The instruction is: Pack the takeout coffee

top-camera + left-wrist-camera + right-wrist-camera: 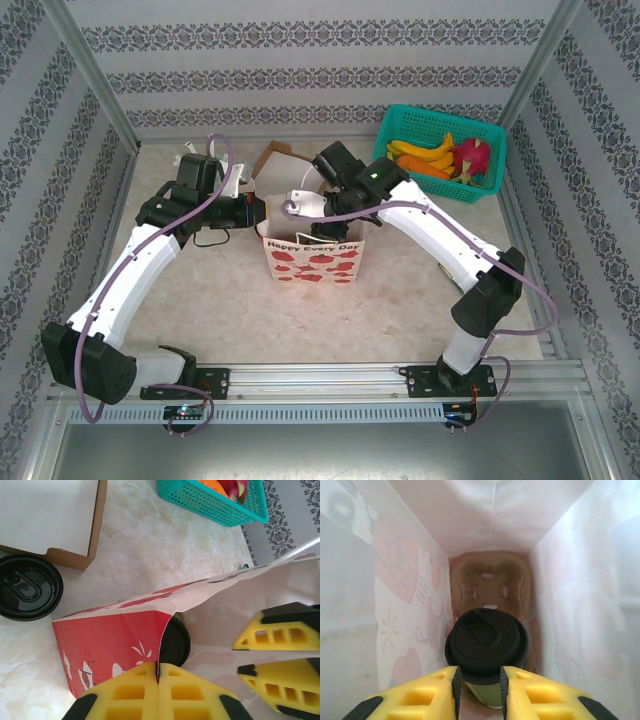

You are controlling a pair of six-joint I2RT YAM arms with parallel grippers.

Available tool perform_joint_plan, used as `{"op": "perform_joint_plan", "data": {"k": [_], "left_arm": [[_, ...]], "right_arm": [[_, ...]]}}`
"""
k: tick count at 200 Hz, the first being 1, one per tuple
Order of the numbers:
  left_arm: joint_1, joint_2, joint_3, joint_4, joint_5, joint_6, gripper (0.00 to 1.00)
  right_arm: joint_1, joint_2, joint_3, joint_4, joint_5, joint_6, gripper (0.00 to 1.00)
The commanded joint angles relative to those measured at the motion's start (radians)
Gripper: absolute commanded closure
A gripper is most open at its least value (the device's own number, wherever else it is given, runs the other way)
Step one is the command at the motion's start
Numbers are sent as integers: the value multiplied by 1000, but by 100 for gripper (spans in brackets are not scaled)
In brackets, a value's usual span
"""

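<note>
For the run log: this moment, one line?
phase: bagging | left pincer: shut on bag | right pincer: in bag at takeout coffee, grip unclear | carrier: bag bottom

The white strawberry-print paper bag (313,255) stands mid-table. Inside it, the green paper cup with black plastic lid (486,642) is over the brown pulp carrier (490,587) on the bag's floor. From the bag, the teal plastic basket (496,155) lies at two o'clock and the brown cardboard box (283,165) at eleven.

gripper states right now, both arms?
Left gripper: closed, fingers pinching the paper bag by its edge.
Right gripper: partly open and opening at the takeout coffee, inside the bag.
</note>
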Motion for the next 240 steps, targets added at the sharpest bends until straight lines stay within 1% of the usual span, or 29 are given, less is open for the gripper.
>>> {"op": "perform_joint_plan", "data": {"k": [1, 36, 52, 86, 112, 128, 135, 160, 185, 240], "left_arm": [[-9, -6, 19, 25, 5, -3, 100], [-8, -6, 20, 31, 3, -3, 100], [-8, -4, 18, 33, 3, -3, 100], [-9, -3, 18, 40, -6, -10, 100], [-8, -8, 19, 42, -15, -13, 100], [-8, -9, 19, 39, -24, -16, 100], [-8, -10, 17, 41, -27, -17, 100], [-9, -7, 12, 49, -29, -25, 100], [-9, -9, 10, 51, -29, -25, 100], [-8, -19, 5, 53, -32, -26, 100]], "right_arm": [[14, -69, 5, 64, -37, 29, 68], [17, -150, -40, 147, -48, 86, 64], [16, -194, -70, 179, -53, 119, 60], [13, -282, -182, 296, -35, 230, 54], [14, -347, -241, 353, 13, 342, 45], [14, -385, -264, 358, 37, 417, 34], [13, -407, -280, 361, 49, 444, 32], [12, -481, -364, 376, 92, 516, 28], [12, -536, -432, 383, 102, 558, 24], [-12, -605, -482, 380, 184, 655, 20]]}}
